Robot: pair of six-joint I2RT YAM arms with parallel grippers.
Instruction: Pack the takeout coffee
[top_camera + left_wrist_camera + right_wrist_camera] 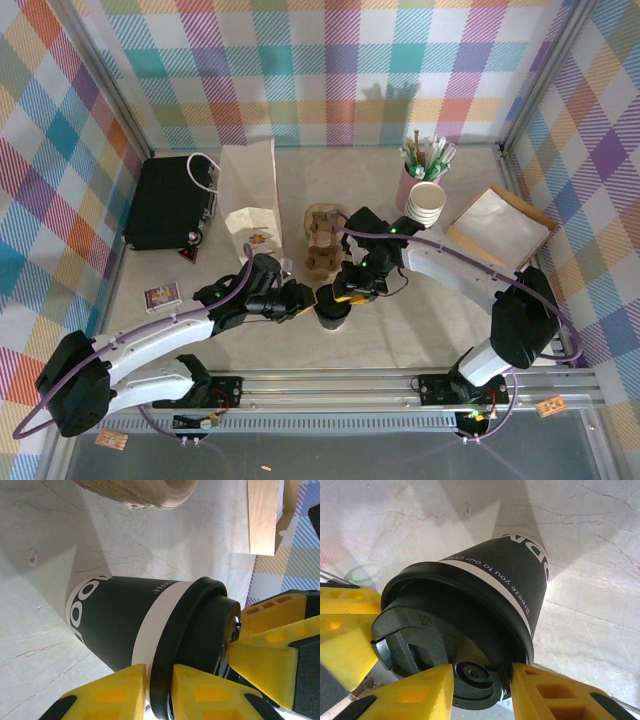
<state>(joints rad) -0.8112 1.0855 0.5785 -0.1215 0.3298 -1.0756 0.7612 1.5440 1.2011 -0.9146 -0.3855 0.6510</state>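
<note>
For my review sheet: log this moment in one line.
takeout coffee upright on table | left tool pinching lid rim | right tool gripping lid top | unpacked

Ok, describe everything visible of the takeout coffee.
The takeout coffee is a paper cup, dark with white lettering and a white band under its black plastic lid. It stands upright on the marble-look table. Jaws of the right gripper pinch the lid's raised top; those of the left gripper flank its rim.

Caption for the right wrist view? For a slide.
Right gripper grips the black lid of the takeout coffee standing on the table.
</note>
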